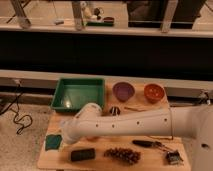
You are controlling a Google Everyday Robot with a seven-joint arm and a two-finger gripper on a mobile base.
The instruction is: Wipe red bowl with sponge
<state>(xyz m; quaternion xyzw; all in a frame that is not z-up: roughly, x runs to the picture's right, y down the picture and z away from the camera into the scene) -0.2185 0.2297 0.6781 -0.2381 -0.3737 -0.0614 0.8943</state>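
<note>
Our white arm reaches across the wooden table [60,159], its closed gripper [66,136] holding the flat teal-green sponge [53,142]. The round orange-red bowl [154,92] sits well apart at the far edge, next to the purple bowl [123,91].

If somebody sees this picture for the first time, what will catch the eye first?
The big white robot arm crosses the wooden table from right to left; its gripper is hidden near the left side, holding the sponge. Behind it sit a green tray, a purple bowl and the red bowl at the back right. A black block lies at the front.
</note>
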